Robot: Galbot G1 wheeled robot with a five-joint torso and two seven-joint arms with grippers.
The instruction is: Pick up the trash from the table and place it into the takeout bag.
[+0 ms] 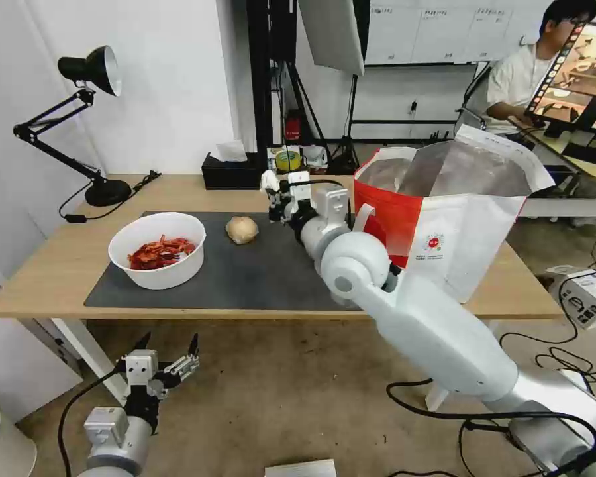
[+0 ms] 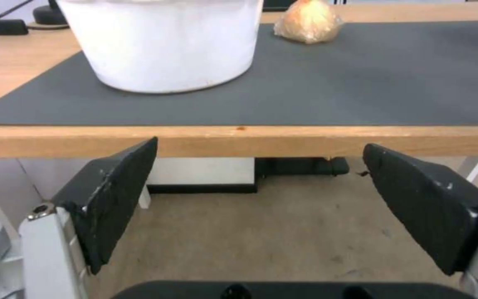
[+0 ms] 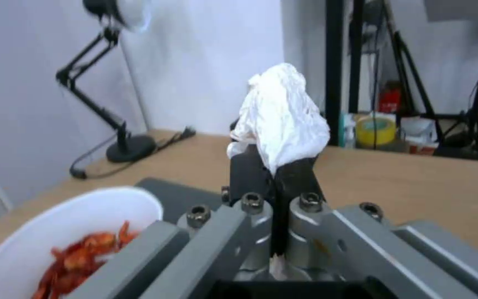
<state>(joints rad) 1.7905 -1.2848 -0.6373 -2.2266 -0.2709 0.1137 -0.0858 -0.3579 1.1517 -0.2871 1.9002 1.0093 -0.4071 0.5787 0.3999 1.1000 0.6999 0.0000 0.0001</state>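
My right gripper (image 1: 272, 192) (image 3: 275, 166) is shut on a crumpled white tissue ball (image 1: 269, 179) (image 3: 281, 118), held above the table (image 1: 40, 285) behind the dark grey mat (image 1: 245, 275), left of the takeout bag (image 1: 444, 218). The bag stands open on the table's right side, its silver lining showing. A beige lumpy ball (image 1: 242, 229) (image 2: 308, 21) lies on the mat. To its left sits a white bowl of red shells (image 1: 157, 249) (image 2: 162, 45) (image 3: 56, 249). My left gripper (image 1: 169, 354) (image 2: 261, 203) hangs open below the table's front edge, holding nothing.
A black desk lamp (image 1: 89, 126) (image 3: 112, 79) stands at the table's back left with its cord. A black tissue box (image 1: 230, 173) sits at the back edge. Cables and a white box (image 1: 586, 295) lie on the floor to the right.
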